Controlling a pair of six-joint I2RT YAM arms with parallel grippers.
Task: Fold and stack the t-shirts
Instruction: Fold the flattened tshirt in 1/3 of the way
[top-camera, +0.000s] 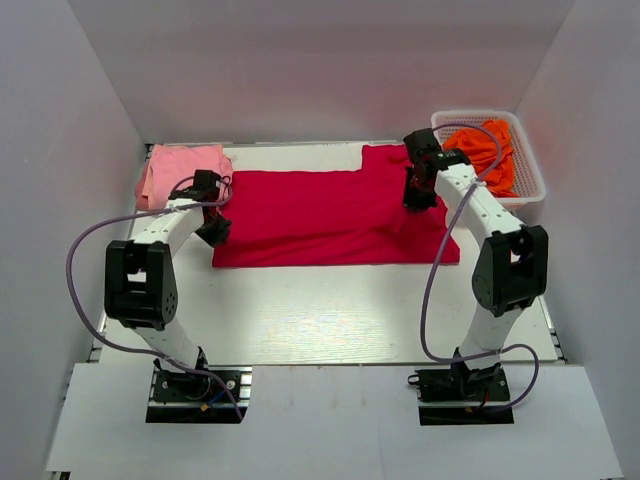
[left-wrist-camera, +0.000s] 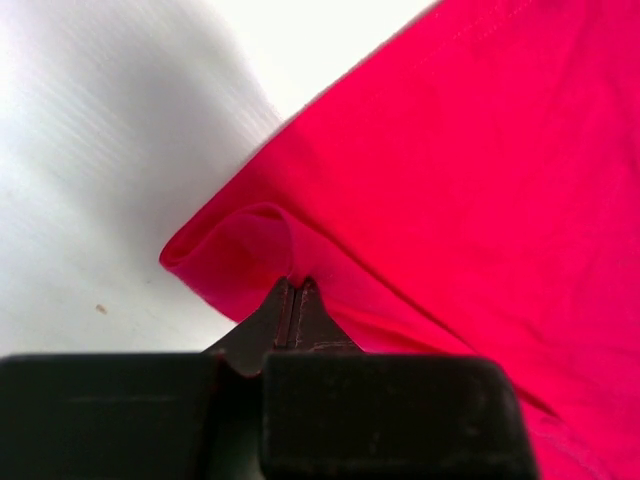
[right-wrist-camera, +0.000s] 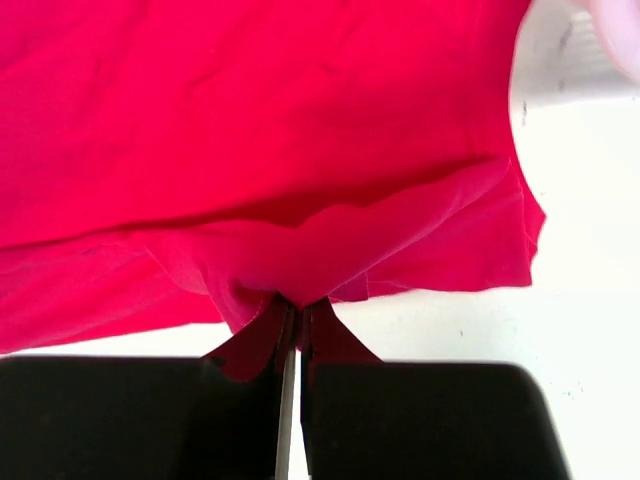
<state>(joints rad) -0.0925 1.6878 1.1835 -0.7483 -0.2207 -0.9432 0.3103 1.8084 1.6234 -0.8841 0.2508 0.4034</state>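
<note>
Left gripper (left-wrist-camera: 297, 285) we find clenched on the near-left corner of the red t-shirt (top-camera: 320, 215); right gripper (right-wrist-camera: 298, 305) pinches its right side. Shirt spread mid-table. Pink t-shirt (top-camera: 180, 172) far left; orange t-shirts (top-camera: 482, 150) in far-right basket (top-camera: 535, 195).

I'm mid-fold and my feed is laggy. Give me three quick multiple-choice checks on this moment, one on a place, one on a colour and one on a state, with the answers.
1. Where are the orange t-shirts?
A) in the white basket at far right
B) spread across the table's middle
C) under the left arm

2. What colour is the bunched t-shirt at far left?
A) blue
B) light pink
C) white

3. How do the two pincers stand?
A) both open above the table
B) only the left one shut
C) both shut on the red t-shirt

Answers:
1 A, orange cloth fills the basket.
2 B, its cloth is plainly pink.
3 C, the left pincer and right pincer each pinch a red fold.
</note>
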